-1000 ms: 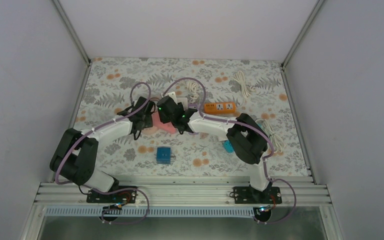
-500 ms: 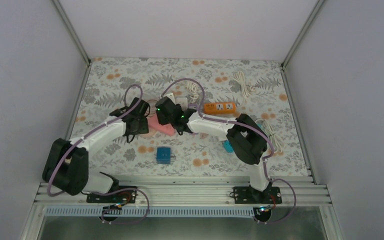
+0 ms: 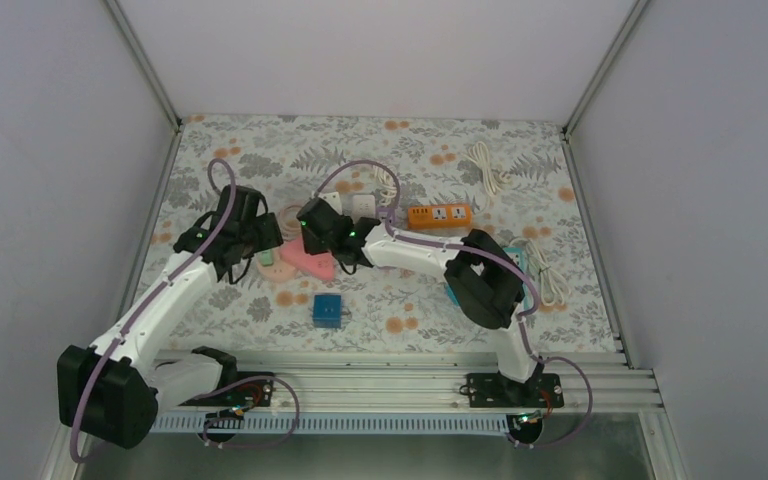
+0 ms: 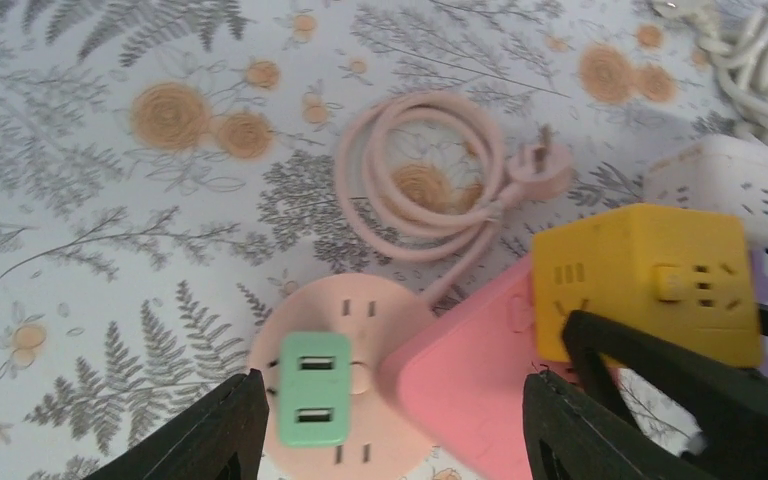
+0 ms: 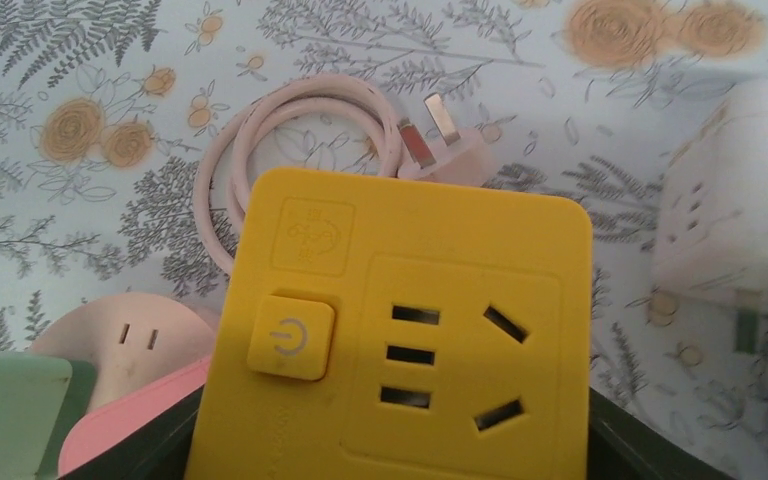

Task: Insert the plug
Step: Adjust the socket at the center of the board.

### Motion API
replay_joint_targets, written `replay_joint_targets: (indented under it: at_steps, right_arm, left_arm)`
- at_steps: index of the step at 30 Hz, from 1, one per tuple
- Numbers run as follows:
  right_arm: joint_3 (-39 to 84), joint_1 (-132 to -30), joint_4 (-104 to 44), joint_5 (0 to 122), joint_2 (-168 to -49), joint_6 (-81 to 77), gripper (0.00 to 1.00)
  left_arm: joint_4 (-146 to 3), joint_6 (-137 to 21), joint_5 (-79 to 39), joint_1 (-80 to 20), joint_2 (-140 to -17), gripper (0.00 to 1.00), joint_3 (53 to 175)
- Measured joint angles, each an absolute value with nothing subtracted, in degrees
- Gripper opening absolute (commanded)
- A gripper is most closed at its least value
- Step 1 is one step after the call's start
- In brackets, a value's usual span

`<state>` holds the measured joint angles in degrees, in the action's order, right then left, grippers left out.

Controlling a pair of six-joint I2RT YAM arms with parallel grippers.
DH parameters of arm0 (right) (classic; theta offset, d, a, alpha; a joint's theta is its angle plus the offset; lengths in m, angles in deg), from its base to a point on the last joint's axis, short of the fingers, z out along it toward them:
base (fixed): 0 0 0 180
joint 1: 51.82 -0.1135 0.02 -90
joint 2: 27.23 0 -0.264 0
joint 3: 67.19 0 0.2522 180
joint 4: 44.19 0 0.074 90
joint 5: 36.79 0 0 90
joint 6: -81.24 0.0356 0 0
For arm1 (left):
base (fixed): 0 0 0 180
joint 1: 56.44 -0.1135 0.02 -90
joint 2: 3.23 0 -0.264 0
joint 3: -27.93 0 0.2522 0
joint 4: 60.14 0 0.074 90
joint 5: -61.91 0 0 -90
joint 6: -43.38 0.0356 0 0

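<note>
One pink plug (image 4: 540, 168) lies flat on the flowered bench (image 3: 410, 300), not in any socket, at the end of its pink cord (image 4: 415, 190), which is coiled in a loose loop beside it. In the right wrist view its bare prongs point away from the yellow socket cube (image 5: 400, 330), whose far edge sits just short of the plug. The right hand (image 3: 322, 226) has that cube gripped between its dark fingers, socket face and power button turned up toward the camera.

Near the cord's loop rests a round pink socket (image 4: 360, 330) with a green adapter (image 4: 312, 388) on top, and a flat pink power strip (image 4: 470, 390) overlaps its edge. The left hand (image 4: 392, 410) hangs over these two, fingers spread wide and holding nothing. A white socket cube (image 4: 725, 185) stands just past the yellow one. Farther off on the bench are an orange power strip (image 3: 440, 214), a bundled white cable (image 3: 485, 165) and a small blue box (image 3: 327, 310).
</note>
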<state>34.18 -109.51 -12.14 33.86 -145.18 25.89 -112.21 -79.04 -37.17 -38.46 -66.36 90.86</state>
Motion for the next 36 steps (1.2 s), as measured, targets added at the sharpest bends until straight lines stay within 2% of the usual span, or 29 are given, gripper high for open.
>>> replay_joint_targets:
  at_steps: [2,8,17,25,32,36]
  right_arm:
    - [34.6,-109.9,-11.6,34.2,-145.5,27.8,0.70]
    - [34.7,-110.3,-9.8,34.5,-145.5,30.5,0.87]
    - [34.7,-110.3,-8.2,33.8,-145.4,30.5,0.99]
    - [32.6,-109.0,-8.1,32.9,-141.1,30.5,1.00]
    - [31.9,-104.8,-8.3,31.1,-135.0,30.1,0.92]
    - [31.9,-100.4,-8.5,30.4,-135.2,30.0,0.91]
  left_arm:
    - [-111.2,-78.4,-34.9,-38.7,-66.4,0.62,90.7]
    - [-108.8,-76.8,-30.0,-38.7,-66.4,0.61,89.3]
    - [-108.3,-75.3,-28.4,-38.7,-66.0,0.61,88.9]
    - [-109.7,-74.0,-28.5,-38.8,-64.3,0.62,90.9]
    - [-110.5,-74.0,-28.4,-38.8,-62.2,0.62,93.0]
    - [-111.1,-74.0,-28.3,-38.8,-61.1,0.62,93.0]
